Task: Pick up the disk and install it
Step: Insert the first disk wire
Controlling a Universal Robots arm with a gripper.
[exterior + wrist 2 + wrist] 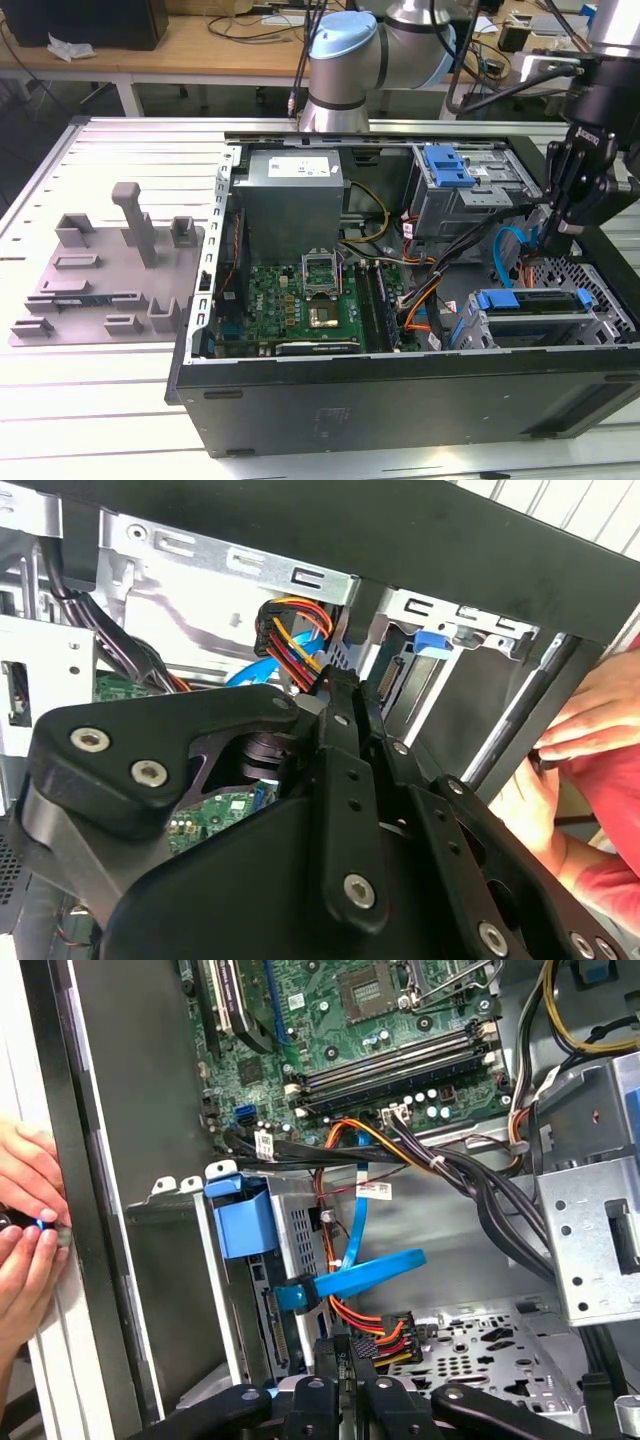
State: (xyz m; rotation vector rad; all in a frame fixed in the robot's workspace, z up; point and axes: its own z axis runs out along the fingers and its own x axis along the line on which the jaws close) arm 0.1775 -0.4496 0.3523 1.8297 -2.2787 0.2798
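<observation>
Evidently the disk point(512, 299), a silver-grey rectangular drive framed by a bright blue plastic carrier bracket, already sat in the grey metal drive cage point(600, 320) at the corner of the open black computer case point(400, 400), toward the exterior view's right. In the first wrist view its blue bracket point(242, 1222) lay level with the cage's mouth. The black claw point(553, 243) hung just above that cage with its fingers drawn narrow and most likely a cable held between them. In both wrist views its tips point(345, 1380) pointed at the bundle of orange, red and yellow power wires point(372, 1325) and the flat blue data cable point(370, 1265) beside the drive.

The step looked like the cabling of the drive. Doing it well meant pushing the plug straight into its socket, so that it would not cock. The other wires lay close enough to snag on a fingertip, so any motion had to be slow and clear of them. A person's hands point(25, 1225) were just outside the case near the cage, which called for extra care. The flat grey plastic tray with upright posts point(110, 270) stood well apart on the white slatted desk point(100, 420).
</observation>
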